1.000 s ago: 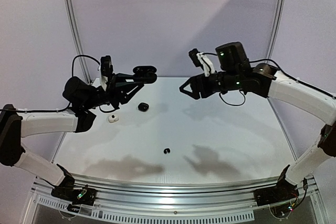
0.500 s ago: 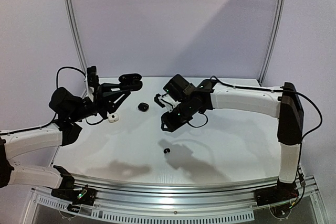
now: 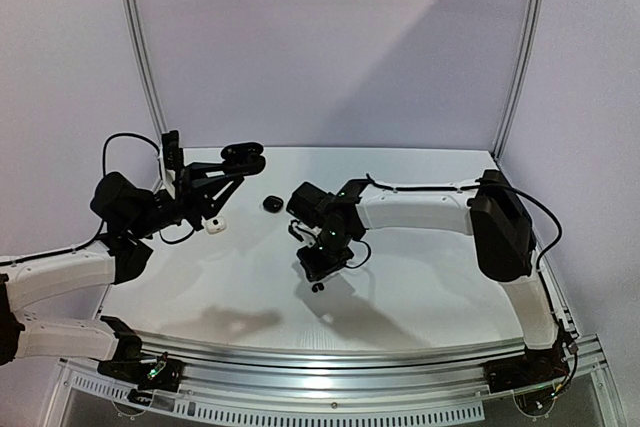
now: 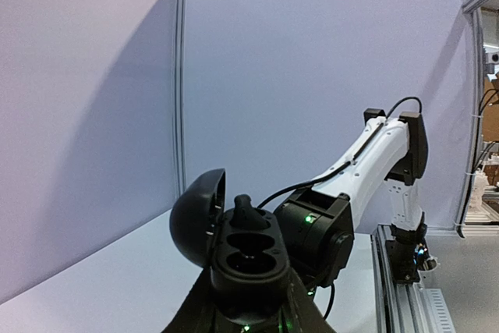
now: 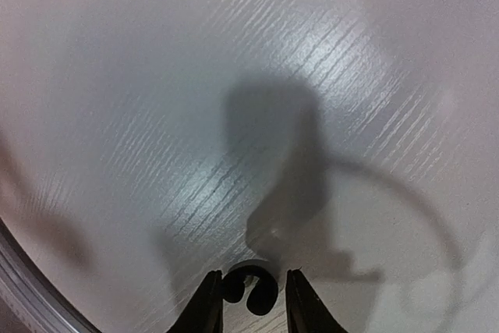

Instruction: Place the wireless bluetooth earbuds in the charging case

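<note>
Where the overhead view blurs small detail, right gripper hangs just above a black earbud on the white table, lilac walls behind | left wrist: left gripper, cut off below, clenched on the open charging case, held aloft | right wrist: jaws parted, straddling the black earbud.
</note>
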Robot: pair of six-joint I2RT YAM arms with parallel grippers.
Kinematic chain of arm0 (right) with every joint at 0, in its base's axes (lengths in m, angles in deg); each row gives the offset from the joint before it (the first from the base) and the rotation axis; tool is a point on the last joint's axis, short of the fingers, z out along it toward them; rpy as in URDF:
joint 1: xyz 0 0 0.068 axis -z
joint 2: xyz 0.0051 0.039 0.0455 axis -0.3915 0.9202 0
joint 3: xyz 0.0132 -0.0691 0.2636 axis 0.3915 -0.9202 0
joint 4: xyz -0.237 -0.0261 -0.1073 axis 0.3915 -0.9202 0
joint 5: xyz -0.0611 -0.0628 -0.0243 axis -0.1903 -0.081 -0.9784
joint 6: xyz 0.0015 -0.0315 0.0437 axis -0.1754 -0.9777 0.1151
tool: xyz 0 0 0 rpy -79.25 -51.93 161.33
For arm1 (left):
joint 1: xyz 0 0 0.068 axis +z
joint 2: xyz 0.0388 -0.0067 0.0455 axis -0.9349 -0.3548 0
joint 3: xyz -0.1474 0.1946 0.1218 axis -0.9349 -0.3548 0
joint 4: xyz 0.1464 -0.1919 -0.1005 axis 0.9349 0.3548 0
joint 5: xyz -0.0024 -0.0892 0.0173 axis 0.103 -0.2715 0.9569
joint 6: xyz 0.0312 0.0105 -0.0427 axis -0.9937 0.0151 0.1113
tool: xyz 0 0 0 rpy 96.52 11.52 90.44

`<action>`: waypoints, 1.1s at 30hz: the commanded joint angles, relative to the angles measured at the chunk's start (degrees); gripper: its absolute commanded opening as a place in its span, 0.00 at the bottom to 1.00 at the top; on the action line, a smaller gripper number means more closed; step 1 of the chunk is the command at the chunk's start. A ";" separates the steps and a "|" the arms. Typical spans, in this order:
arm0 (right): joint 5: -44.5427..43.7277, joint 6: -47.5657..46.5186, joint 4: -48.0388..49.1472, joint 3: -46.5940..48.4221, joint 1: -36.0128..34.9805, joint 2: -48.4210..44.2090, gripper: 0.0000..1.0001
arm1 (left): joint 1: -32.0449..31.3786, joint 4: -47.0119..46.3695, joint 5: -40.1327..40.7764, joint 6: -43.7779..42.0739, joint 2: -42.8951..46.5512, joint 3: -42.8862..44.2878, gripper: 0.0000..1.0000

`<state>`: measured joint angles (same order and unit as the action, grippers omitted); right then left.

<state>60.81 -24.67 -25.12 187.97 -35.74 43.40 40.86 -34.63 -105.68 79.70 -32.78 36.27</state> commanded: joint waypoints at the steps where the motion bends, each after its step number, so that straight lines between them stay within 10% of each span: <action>1: -0.98 3.40 -1.38 0.72 -0.60 1.90 0.27 | 0.85 -0.58 0.42 -0.12 -0.46 -0.46 0.00; 33: -3.35 5.24 -4.04 0.28 -1.17 2.96 0.12 | 0.85 -0.78 -0.02 0.41 -1.19 -0.66 0.00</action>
<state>58.27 -19.29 -27.46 188.34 -36.26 44.89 41.01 -34.72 -105.73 79.92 -33.42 36.27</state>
